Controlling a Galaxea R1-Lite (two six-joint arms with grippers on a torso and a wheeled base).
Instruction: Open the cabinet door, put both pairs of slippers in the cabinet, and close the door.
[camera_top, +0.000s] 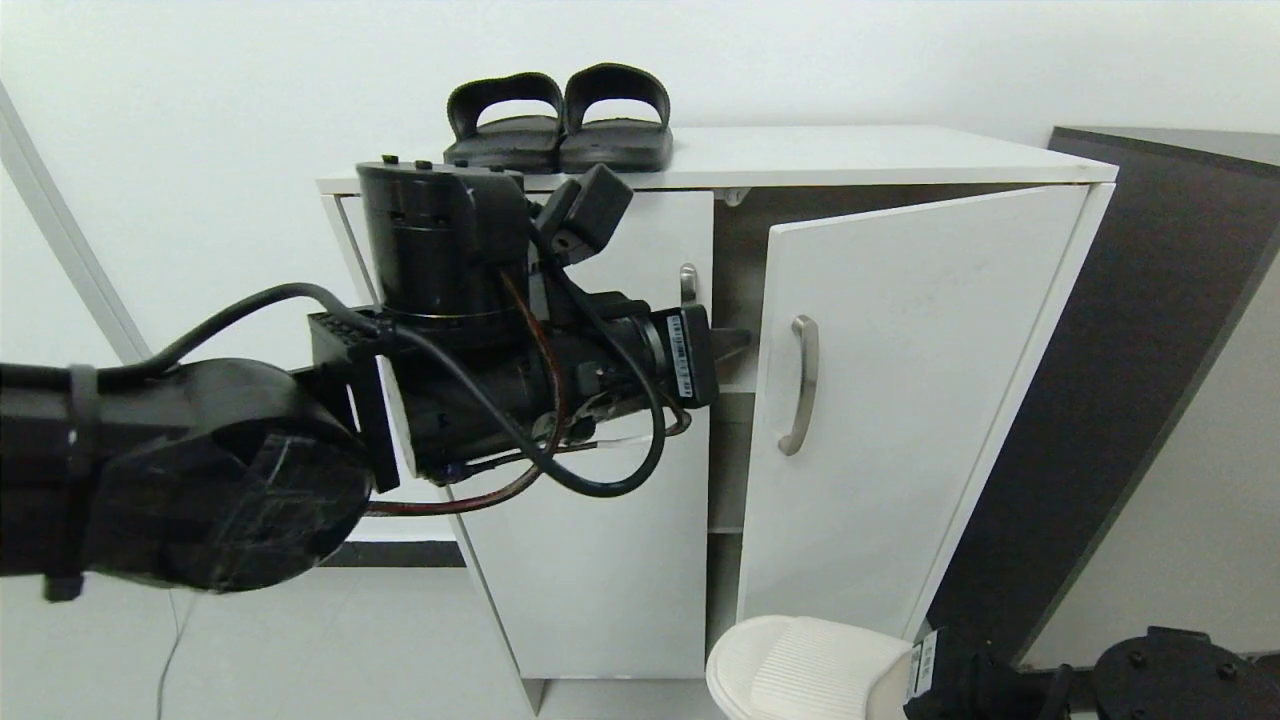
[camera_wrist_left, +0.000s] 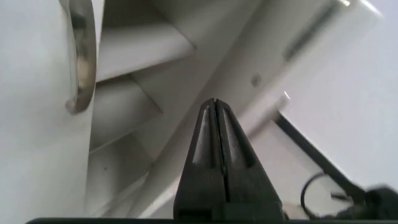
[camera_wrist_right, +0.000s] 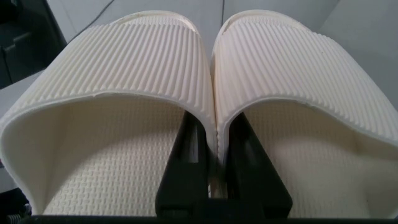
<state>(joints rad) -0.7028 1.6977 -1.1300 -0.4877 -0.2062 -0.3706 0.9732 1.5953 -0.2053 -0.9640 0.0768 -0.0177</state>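
The white cabinet (camera_top: 860, 150) has its right door (camera_top: 920, 420) swung partly open, and shelves (camera_wrist_left: 140, 46) show inside the gap. My left gripper (camera_top: 738, 343) is shut with nothing in it, its tip in the gap beside the open door's edge, near the door's metal handle (camera_wrist_left: 84, 62). The shut fingers (camera_wrist_left: 216, 111) point into the cabinet. A pair of black slippers (camera_top: 560, 120) sits on the cabinet top. My right gripper (camera_wrist_right: 216, 171) is shut on the touching inner sides of a pair of white ribbed slippers (camera_wrist_right: 205, 74), held low in front of the cabinet (camera_top: 800, 665).
The left door (camera_top: 600, 540) is closed, with its handle (camera_top: 688, 283) just behind my left wrist. A dark panel (camera_top: 1150, 350) stands right of the cabinet. A white wall lies behind, and pale floor (camera_top: 300, 650) to the lower left.
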